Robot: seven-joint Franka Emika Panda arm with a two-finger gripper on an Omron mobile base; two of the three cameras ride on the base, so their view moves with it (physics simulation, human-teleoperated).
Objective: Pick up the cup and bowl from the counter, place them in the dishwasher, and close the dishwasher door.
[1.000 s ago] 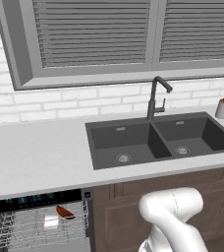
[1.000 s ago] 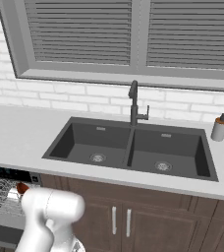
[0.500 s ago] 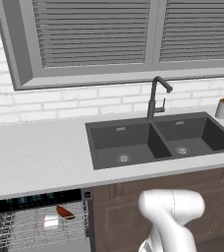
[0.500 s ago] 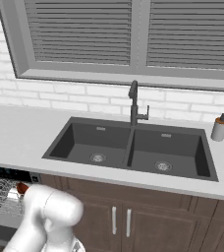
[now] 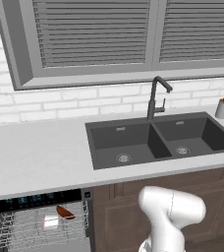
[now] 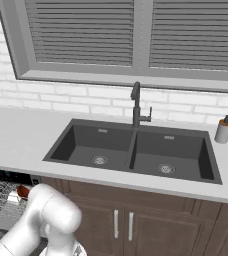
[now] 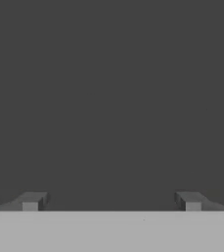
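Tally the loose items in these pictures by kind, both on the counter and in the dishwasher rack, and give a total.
Bowl, reddish-brown, in the dishwasher rack: 1
Cup, white, in the same rack: 1
Soap bottle, on the counter by the sink: 1
Total: 3

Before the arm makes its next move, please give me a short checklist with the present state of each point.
1. Bowl in the dishwasher rack: ok.
2. Cup in the rack: ok, a pale shape beside the bowl.
3. Counter free of cup and bowl: ok.
4. Gripper open, holding nothing: ok.
5. Dishwasher door closed: not ok, the rack is exposed.
6. Gripper lined up with the door handle: cannot tell, the hand view faces a plain dark surface.
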